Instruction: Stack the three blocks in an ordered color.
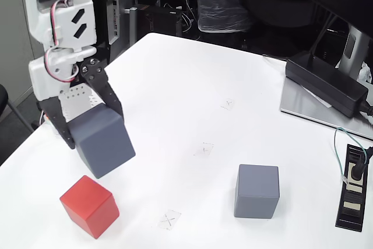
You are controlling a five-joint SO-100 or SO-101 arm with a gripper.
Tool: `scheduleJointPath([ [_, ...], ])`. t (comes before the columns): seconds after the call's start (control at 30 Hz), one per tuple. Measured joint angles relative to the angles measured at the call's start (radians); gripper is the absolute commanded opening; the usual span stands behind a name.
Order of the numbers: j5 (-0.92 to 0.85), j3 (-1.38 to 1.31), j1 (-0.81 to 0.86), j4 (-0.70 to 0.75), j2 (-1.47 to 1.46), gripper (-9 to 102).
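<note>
Fixed view, L to R. Far left: white arm w/ red and white wires, its black end effector point(99, 135) clenched on a slate grey block point(104, 141). One finger runs down the block's upper right edge, the other sits at its left side. Block is tilted and looks lifted off the white counter point(175, 86), though contact w/ the surface can't be ruled out.

Just below it, front left: red block point(90, 206) resting on the counter, turned corner-on to the camera, near the held block but apart from it.

Centre: three small taped X marks point(204, 149) in a diagonal line, nothing on them.

Right of centre: second grey block point(257, 190) sitting flat, well apart from the other two.

Far right: black power brick point(327, 83) on a grey slab; below it a black switch box point(354, 193) w/ cable.
</note>
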Motion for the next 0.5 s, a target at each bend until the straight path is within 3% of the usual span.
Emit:
scheduleJointPath([
  [0.3,-0.215,0.009,0.147,0.0,0.0,11],
  [0.5,-0.261,0.071,0.147,-0.011,0.0,11],
])
